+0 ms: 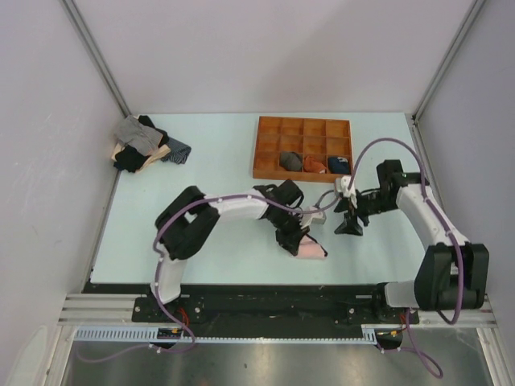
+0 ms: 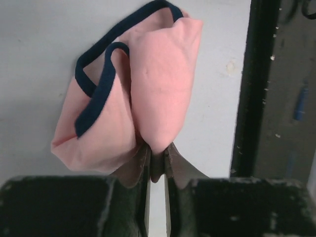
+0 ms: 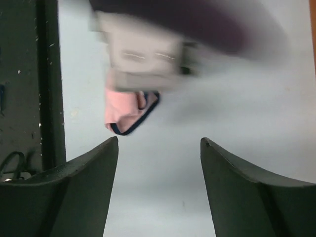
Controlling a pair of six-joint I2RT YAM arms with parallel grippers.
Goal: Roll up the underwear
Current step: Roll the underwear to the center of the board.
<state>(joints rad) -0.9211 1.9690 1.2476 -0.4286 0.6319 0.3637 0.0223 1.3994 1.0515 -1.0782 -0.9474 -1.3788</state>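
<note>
**Me:** Near the front edge of the pale blue table (image 1: pixel 225 161), seen from above, I have the light-pink, navy-edged fabric underwear (image 1: pixel 312 250) bunched under my left gripper (image 1: pixel 299 240). That arm is folded at the elbow and reaches right.

**Colleague:** And the right gripper (image 1: pixel 348 227)?

**Me:** It points left and slantwise down, well above the table to the right of the underwear, touching nothing.

**Colleague:** Left wrist view?

**Me:** Jaws nearly together, pinching a fold of the underwear (image 2: pixel 148 89). The rest is loosely doubled over (not a tight roll yet, I judge).

**Colleague:** Right wrist?

**Me:** Fingers spread wide and empty, with the underwear (image 3: pixel 126 111) ahead. Above it is a blur, probably the other arm. I'd say rolling is under way. Next I must turn the pinched fold over and pin it with the right.
</note>
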